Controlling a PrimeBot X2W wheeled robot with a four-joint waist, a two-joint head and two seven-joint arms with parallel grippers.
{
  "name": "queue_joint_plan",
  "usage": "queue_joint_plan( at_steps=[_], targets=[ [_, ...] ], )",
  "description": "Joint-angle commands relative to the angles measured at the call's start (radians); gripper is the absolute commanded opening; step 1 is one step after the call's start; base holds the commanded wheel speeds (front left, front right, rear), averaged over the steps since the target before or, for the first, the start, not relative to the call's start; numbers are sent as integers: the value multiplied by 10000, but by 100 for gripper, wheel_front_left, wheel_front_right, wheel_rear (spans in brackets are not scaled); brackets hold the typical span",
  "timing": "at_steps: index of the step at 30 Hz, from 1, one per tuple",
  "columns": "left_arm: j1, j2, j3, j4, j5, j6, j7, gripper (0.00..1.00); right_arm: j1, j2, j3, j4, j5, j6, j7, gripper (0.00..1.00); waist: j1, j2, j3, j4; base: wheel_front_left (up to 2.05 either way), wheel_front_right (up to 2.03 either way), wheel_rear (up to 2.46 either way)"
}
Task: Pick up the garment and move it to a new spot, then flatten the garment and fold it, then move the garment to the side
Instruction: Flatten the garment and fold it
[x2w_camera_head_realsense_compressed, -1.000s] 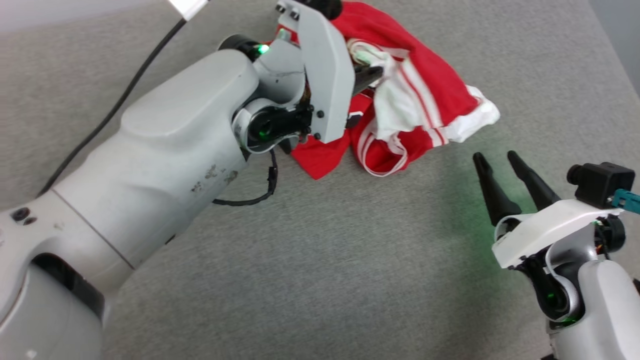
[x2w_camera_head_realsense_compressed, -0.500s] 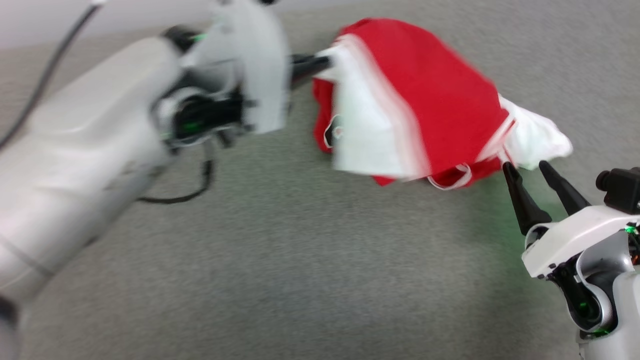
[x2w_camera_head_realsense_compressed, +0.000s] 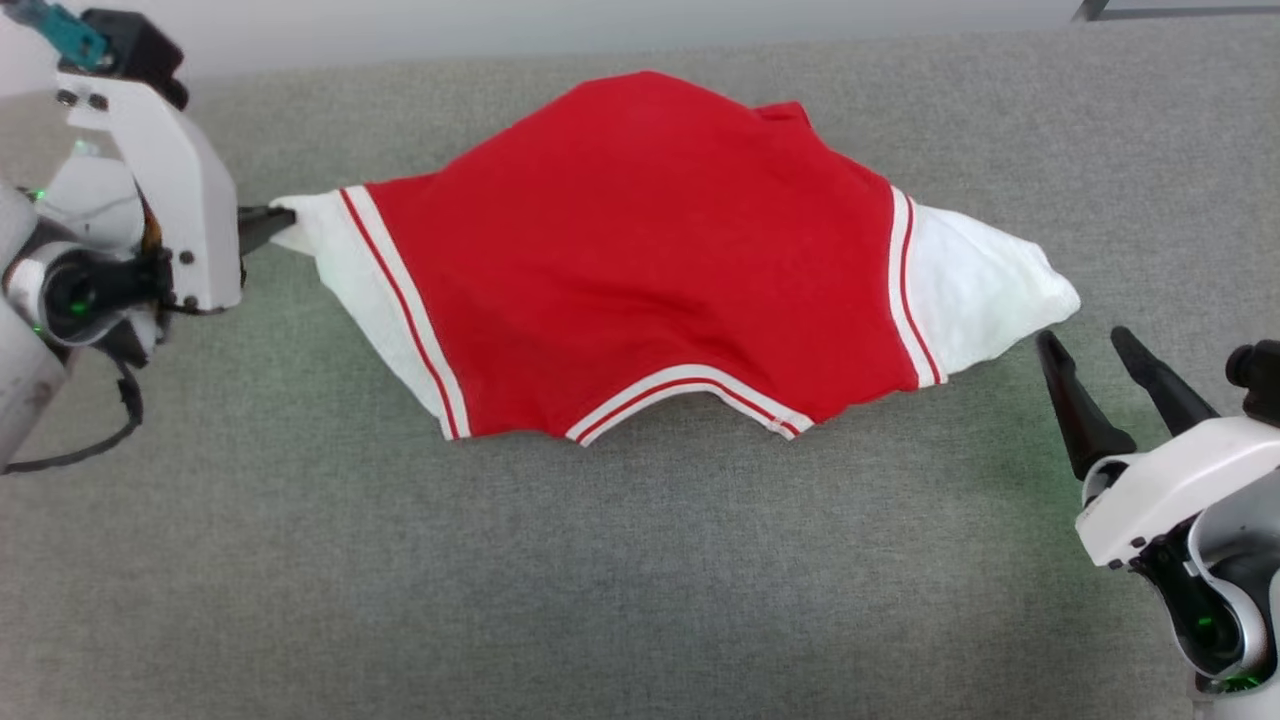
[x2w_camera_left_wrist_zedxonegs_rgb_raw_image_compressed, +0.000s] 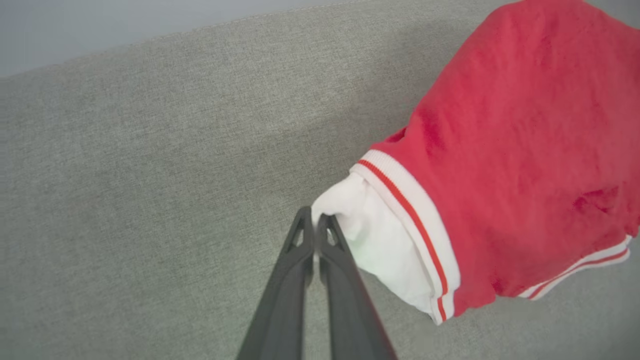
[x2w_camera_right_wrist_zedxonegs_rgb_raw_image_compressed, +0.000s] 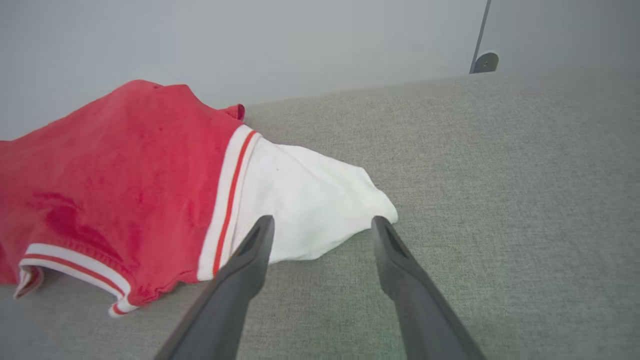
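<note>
Fabric at the end of one white sleeve (x2w_camera_left_wrist_zedxonegs_rgb_raw_image_compressed: 370, 235) is being pinched by the left gripper (x2w_camera_left_wrist_zedxonegs_rgb_raw_image_compressed: 314, 218), whose fingers are pressing together on it. I think it is holding this end so that the garment (x2w_camera_head_realsense_compressed: 640, 260) is being drawn out sideways, ready for flattening. The right gripper (x2w_camera_head_realsense_compressed: 1083, 338) is hanging with its fingers spread wide and is holding nothing. The other white sleeve (x2w_camera_right_wrist_zedxonegs_rgb_raw_image_compressed: 310, 200) is lying just in front of its fingertips; I cannot tell if they are touching. Probably it is standing there in order to take that sleeve.

The garment is resting on the grey cloth surface (x2w_camera_head_realsense_compressed: 640, 580), between the two grippers. It is looking soft and a little puffed, not yet flat: the red body is rising in the middle with shallow folds. The striped collar (x2w_camera_head_realsense_compressed: 690, 385) is pointing toward the robot, and red-and-white stripes are running along both sleeve seams.
</note>
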Motion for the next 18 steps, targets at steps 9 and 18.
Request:
queue_joint_plan(
  at_steps=[9,18],
  targets=[
    [-93,-835,17,1312,1200,-17,-440,0,232,42,-217,-461,-188,-7,297,100,0,0,287,-93,0,0,0],
    [541,-1485,30,2571,1613,-17,-1443,0,162,76,-165,-496,-301,-7,405,100,0,0,396,-220,0,0,0]
  ],
)
